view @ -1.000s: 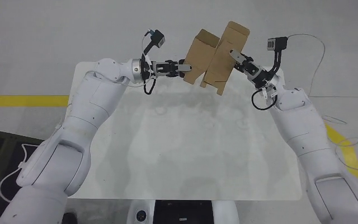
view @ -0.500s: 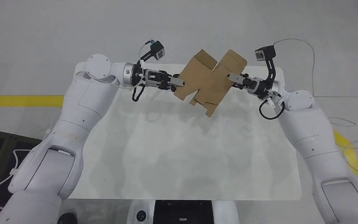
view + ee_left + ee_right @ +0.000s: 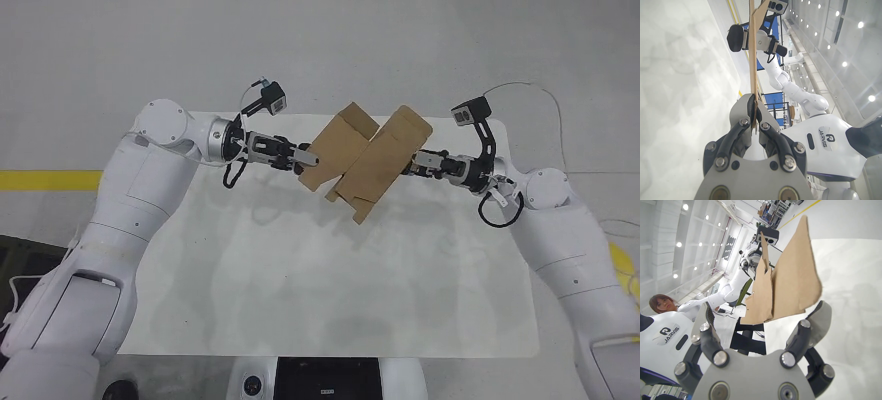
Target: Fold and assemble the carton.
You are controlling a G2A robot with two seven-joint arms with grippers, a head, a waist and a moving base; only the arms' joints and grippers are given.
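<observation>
A flat brown carton [image 3: 365, 160] hangs tilted over the far part of the white table [image 3: 300, 300], its panels still folded flat. My left gripper [image 3: 308, 160] is shut on the carton's left edge; the left wrist view shows that thin cardboard edge [image 3: 752, 56] pinched in the gripper [image 3: 754, 110]. My right gripper [image 3: 410, 166] is at the carton's right end. In the right wrist view this gripper [image 3: 762, 315] is wide open, and the carton [image 3: 789, 281] reaches in between the fingers, with one corner close to a fingertip [image 3: 822, 311]. Whether they touch is unclear.
The near and middle parts of the table lie bare below the arms. Grey floor surrounds the table, with a yellow floor line [image 3: 50, 180] at the left. The right arm's wrist [image 3: 761, 41] shows behind the carton's far end.
The left arm has brought the carton down and toward the near left. It now lies flatter and lower over the table than a second ago.
</observation>
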